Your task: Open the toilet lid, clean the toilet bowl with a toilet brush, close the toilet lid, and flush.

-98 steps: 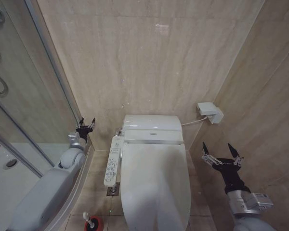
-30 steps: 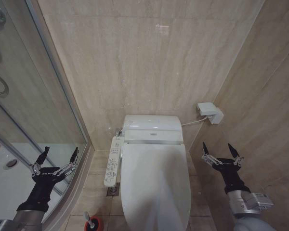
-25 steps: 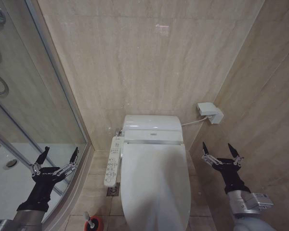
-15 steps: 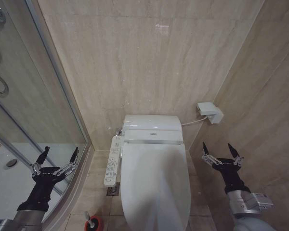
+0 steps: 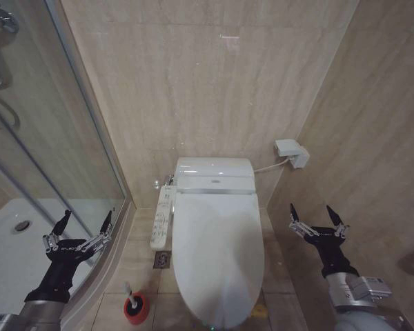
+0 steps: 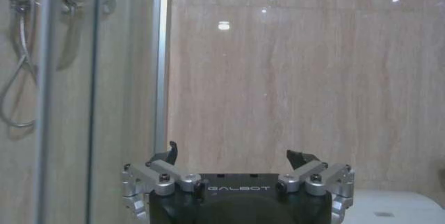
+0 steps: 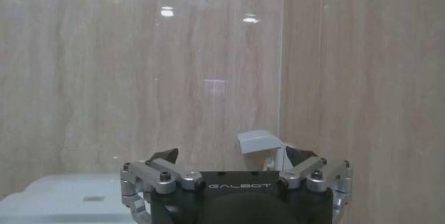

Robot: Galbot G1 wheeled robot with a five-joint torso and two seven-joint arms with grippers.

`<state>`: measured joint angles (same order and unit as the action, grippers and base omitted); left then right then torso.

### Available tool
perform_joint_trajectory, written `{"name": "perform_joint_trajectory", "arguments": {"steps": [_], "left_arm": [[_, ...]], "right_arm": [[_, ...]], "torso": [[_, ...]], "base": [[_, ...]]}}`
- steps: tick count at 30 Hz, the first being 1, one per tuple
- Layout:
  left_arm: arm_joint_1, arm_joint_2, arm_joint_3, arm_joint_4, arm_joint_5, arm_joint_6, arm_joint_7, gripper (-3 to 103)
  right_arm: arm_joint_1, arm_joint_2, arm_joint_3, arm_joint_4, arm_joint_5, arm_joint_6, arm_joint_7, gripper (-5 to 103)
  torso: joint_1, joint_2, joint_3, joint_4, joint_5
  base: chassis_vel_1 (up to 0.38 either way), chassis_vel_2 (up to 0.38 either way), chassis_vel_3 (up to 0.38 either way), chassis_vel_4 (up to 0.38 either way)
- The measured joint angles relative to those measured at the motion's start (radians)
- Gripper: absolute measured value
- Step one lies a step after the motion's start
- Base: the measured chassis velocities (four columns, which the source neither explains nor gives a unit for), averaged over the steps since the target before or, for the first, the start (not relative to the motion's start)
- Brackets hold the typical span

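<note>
Beige stone-look wall tiles (image 5: 193,89) rise behind the toilet, and a glass shower enclosure (image 5: 48,138) stands on the robot's left with its white tray (image 5: 14,241) below. The toilet bowl (image 5: 217,314) sits on the floor against the back wall, its front end toward the robot, and the toilet lid (image 5: 217,255) lies shut flat over it. A white control panel (image 5: 162,218) runs along the bowl's left side. A small white box (image 5: 292,152) is mounted on the right-hand wall near the corner, with a cable leading to the toilet. The left claw (image 5: 78,231) is spread wide and holds nothing, raised beside the shower glass. The right claw (image 5: 318,222) is equally wide open and empty, near the right wall. The toilet brush (image 5: 133,303) stands upright in its red holder (image 5: 135,311) on the floor left of the bowl.
</note>
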<state>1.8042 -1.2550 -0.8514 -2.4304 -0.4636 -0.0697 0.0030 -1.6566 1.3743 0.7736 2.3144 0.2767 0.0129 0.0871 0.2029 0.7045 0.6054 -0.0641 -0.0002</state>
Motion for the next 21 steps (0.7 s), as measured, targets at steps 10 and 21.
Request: {"name": "perform_joint_trajectory", "arguments": {"steps": [10,21], "left_arm": [[0.0,0.0,0.0,0.0,0.0,0.0,0.0,100],[0.0,0.0,0.0,0.0,0.0,0.0,0.0,100]], "right_arm": [[0.0,0.0,0.0,0.0,0.0,0.0,0.0,100],[0.0,0.0,0.0,0.0,0.0,0.0,0.0,100]], "torso": [[0.0,0.0,0.0,-0.0004,0.0001],[0.0,0.0,0.0,-0.0002,0.0002]], "base": [[0.192,-0.199,-0.205,0.2],[0.119,-0.126,-0.128,0.122]]}}
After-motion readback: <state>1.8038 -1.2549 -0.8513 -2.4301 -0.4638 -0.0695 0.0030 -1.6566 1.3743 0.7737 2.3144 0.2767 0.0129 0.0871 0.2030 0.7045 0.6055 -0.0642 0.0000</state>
